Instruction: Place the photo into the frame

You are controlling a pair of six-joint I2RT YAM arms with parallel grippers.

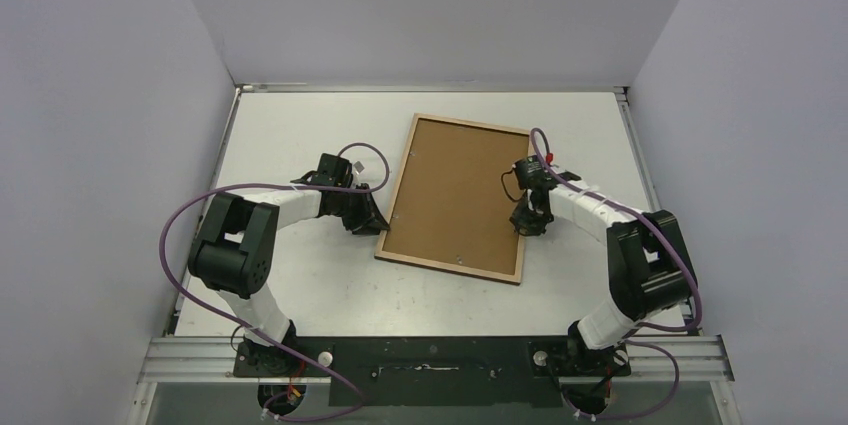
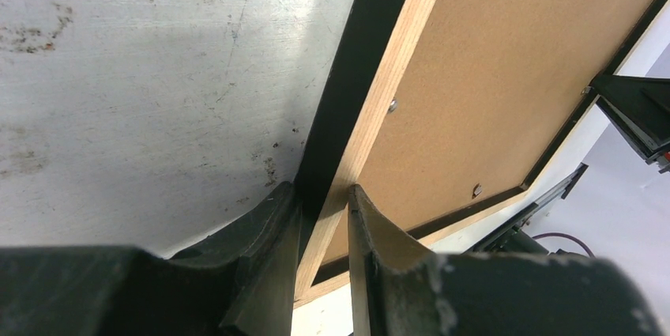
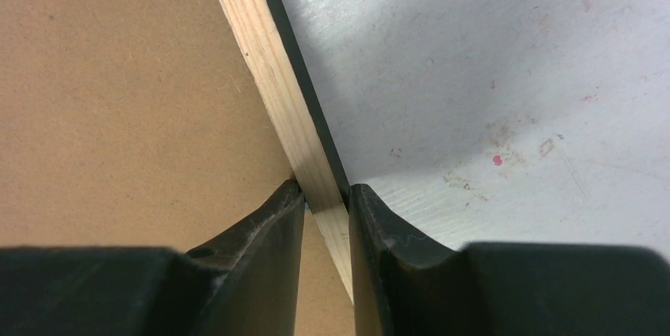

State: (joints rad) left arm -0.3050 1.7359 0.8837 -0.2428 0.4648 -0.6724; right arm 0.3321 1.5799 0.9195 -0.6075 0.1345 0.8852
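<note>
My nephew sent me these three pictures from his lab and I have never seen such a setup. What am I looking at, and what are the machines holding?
These are two robot arms bolted at the near edge of a white table. The wide picture comes from a camera above and behind them; the two close-ups come from cameras on each arm's wrist, looking past its own fingers. On the table lies a picture frame, back side up, with a brown backing board set in it. The left tool pinches the frame's left rim, and the right tool pinches its right rim. No photo shows in any view.
</note>
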